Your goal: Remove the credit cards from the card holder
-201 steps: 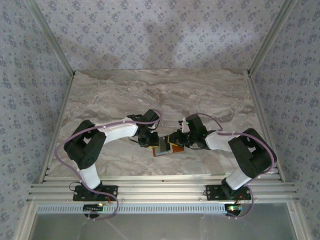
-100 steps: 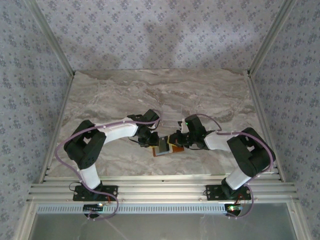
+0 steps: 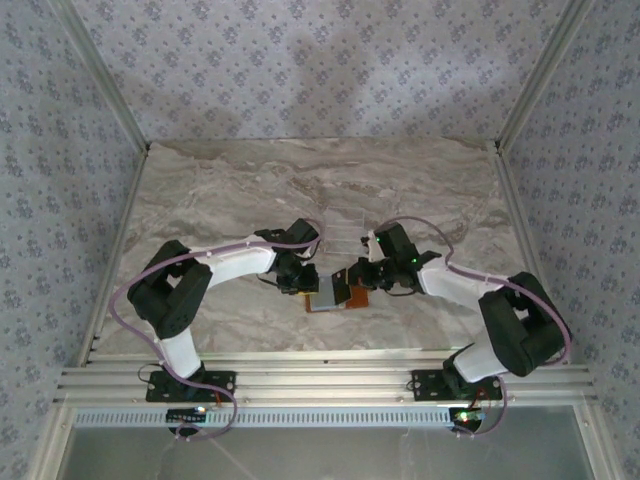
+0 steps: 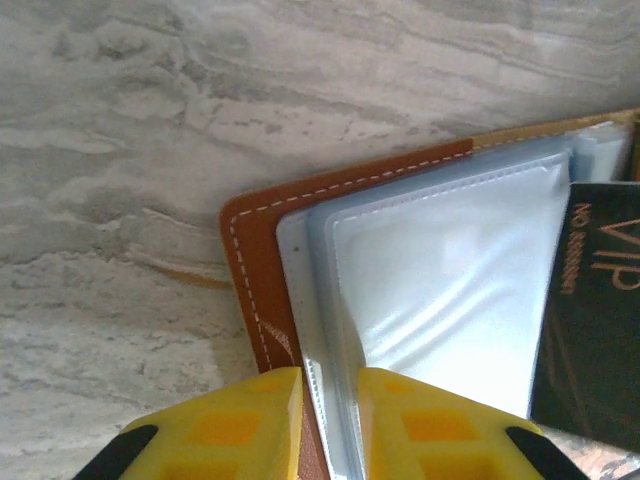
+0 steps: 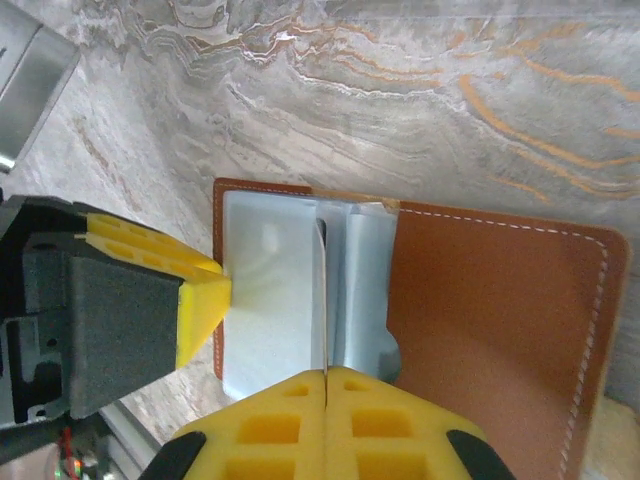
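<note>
The card holder [image 3: 352, 297] lies opened flat on the marble table [image 3: 220, 190], its pale blue-grey plastic sleeves [image 4: 450, 280] facing up. The left gripper [image 4: 328, 425] comes in at the holder's left edge and presses down on it. The yellow fingers [image 4: 250, 415] sit close on either side of the stitched leather rim and the sleeve edges bunched there. Seen from the right wrist, one of those fingertips presses on the sleeve at the holder's left side.

The right gripper [image 5: 327, 385] stands over the middle of the holder, near its spine. Its pads are pressed fully together on a thin sheet that rises edge-on from the sleeves. From the left wrist, that same side of the holder shows a dark card [image 4: 590, 320] lettered VIP, tilted up across the sleeves rather than lying in one — this looks to be the sheet in the pinch. The holder's right-hand leather flap [image 5: 500, 320] lies bare beside that gripper, stitching along its border. A clear tray [image 3: 342, 228] sits just beyond the holder's far edge — near it, not touching
</note>
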